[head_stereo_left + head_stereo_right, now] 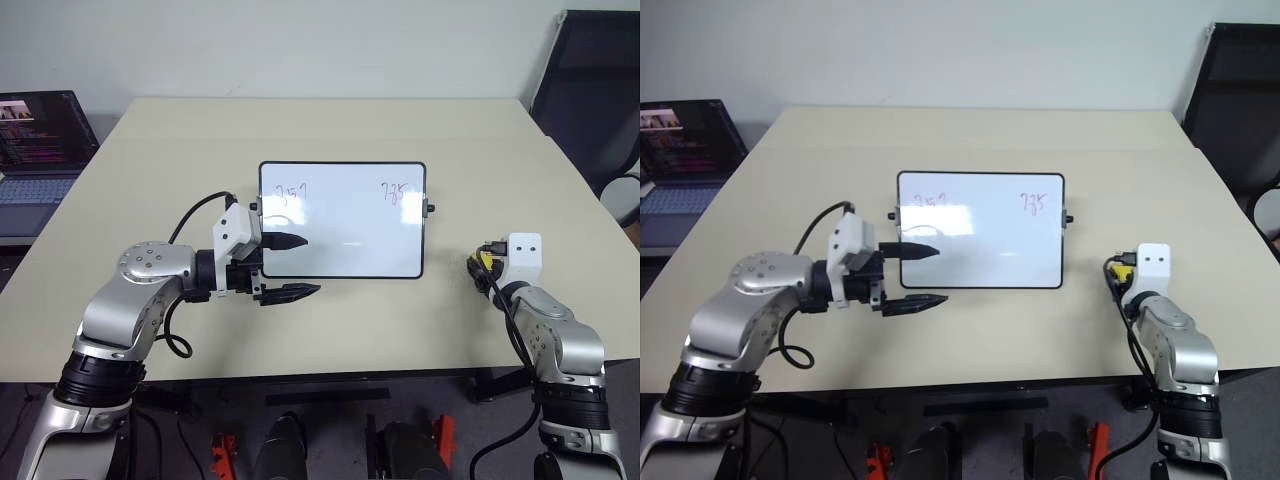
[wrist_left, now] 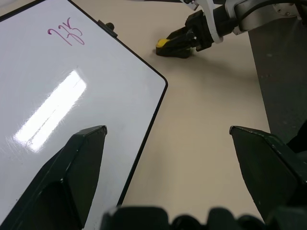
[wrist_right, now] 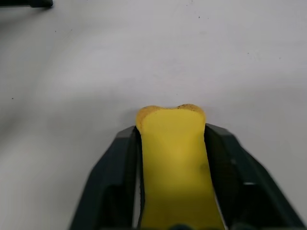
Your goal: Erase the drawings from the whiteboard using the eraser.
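The whiteboard lies flat mid-table, black-framed. Two groups of reddish drawings sit near its far edge, one at the left and one at the right. My left gripper is open at the board's near left corner, with one finger over the white surface and the other just off the frame. My right gripper is low over the table to the right of the board, shut on the yellow eraser. The fingers pinch the eraser's sides inward. The left wrist view shows the eraser still resting on the tabletop.
The beige table has bare room around the board. An open laptop stands off its far left corner. A black chair is at the back right. The table's front edge runs just under both arms.
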You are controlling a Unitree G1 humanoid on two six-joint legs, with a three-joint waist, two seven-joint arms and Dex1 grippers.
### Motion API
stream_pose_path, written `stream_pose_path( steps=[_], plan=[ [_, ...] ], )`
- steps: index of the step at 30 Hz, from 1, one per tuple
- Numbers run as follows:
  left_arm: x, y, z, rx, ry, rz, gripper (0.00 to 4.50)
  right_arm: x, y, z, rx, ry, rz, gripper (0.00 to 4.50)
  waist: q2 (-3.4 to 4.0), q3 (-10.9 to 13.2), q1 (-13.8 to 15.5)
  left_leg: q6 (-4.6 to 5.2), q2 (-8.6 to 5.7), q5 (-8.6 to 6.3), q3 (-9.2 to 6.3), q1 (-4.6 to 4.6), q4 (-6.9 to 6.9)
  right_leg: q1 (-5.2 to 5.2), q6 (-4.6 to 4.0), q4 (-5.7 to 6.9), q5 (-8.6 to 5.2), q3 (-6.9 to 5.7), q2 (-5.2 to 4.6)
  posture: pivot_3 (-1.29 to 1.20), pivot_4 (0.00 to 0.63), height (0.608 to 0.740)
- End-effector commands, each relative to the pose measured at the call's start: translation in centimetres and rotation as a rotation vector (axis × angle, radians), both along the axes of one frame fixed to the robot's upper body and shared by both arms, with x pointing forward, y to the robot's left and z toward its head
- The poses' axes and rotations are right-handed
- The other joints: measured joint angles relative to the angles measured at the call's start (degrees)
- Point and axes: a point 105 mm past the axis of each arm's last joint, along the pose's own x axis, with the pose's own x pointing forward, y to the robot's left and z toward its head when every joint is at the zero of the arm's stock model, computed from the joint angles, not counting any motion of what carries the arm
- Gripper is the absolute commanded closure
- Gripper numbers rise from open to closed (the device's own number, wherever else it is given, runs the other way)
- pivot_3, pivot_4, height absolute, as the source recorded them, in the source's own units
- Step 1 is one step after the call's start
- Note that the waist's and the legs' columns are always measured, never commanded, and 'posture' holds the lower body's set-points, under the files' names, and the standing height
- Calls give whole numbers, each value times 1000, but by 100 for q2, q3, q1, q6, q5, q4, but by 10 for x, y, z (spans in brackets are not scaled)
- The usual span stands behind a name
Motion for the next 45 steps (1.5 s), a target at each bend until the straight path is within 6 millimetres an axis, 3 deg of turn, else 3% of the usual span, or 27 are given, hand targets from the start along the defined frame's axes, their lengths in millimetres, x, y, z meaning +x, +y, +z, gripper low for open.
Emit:
stream_pose_path(
  steps=[1,8,16,18,24,31,34,42,45],
  plan=[
    [0,4,8,-7,-43,10,0,3,-4,16,10,-61,-16,3270,0,0,-1,0,0,0,0,0,0,0,0,0,0,0,0,0,150,740],
    [3,6,6,-19,-32,77,0,-2,8,27,20,-86,55,3270,0,0,-1,0,0,0,0,0,0,0,0,1,0,0,0,0,150,740],
    [18,5,24,-40,-98,212,0,-19,100,91,-83,-249,466,3271,4,3,-12,0,6,0,-2,3,3,0,1,5,1,1,7,0,150,740],
    [19,4,25,-39,-97,211,0,-17,110,100,-107,-280,496,3271,4,2,-8,1,6,1,-4,4,10,2,3,8,2,1,8,0,150,740],
    [19,2,24,-19,-84,189,0,14,142,120,-215,-385,516,3271,4,2,-4,0,5,1,-4,3,10,4,5,2,4,-1,8,0,150,740],
    [16,-2,18,-7,-69,176,0,49,151,138,-333,-476,472,3271,4,3,5,0,5,1,-3,1,8,2,-2,2,7,-1,8,0,150,740],
    [16,-3,16,-6,-68,175,0,57,151,137,-363,-482,473,3271,4,3,3,0,5,1,-3,1,8,3,-5,2,9,-1,8,0,150,740],
    [15,-4,16,-14,-68,173,0,54,141,83,-464,-272,579,3272,4,2,3,0,5,1,-4,3,8,5,-23,4,19,-1,8,0,150,740],
    [15,-5,16,-16,-68,170,0,50,137,76,-470,-226,601,3272,4,2,0,0,5,1,-5,8,12,10,-21,7,19,-2,8,0,150,740]
  ],
)
